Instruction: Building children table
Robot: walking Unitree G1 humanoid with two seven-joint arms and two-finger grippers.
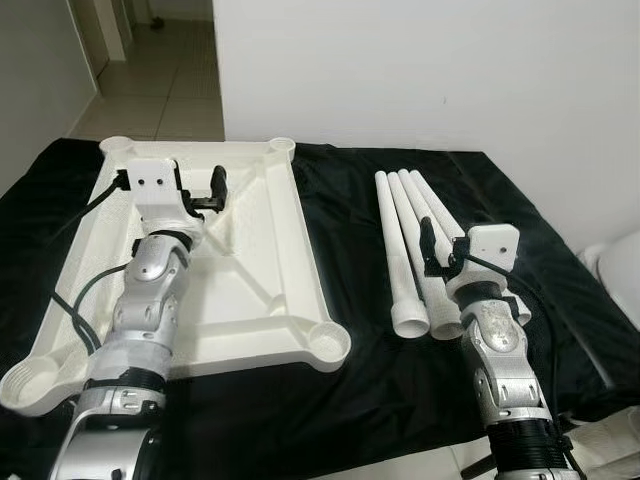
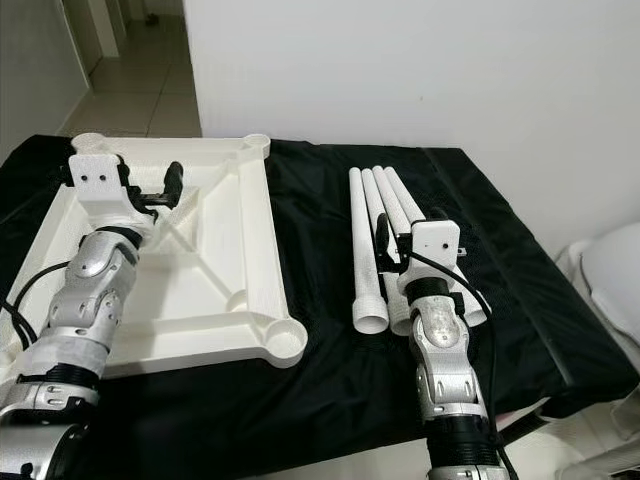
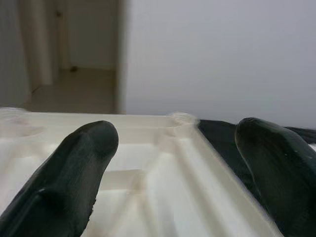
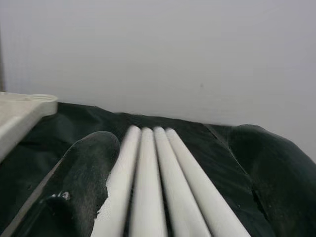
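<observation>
The white children's table top lies upside down on the black cloth, on my left, with round leg sockets at its corners. Several white tube legs lie side by side on the cloth to the right. My left gripper hovers open over the far part of the table top, with nothing between its fingers. My right gripper is open above the legs. In its wrist view the legs run between the two fingers.
The black cloth covers the whole work surface, and its front edge is close to me. A white wall stands behind. A tiled hallway opens at the far left. A white rounded object sits off the right edge.
</observation>
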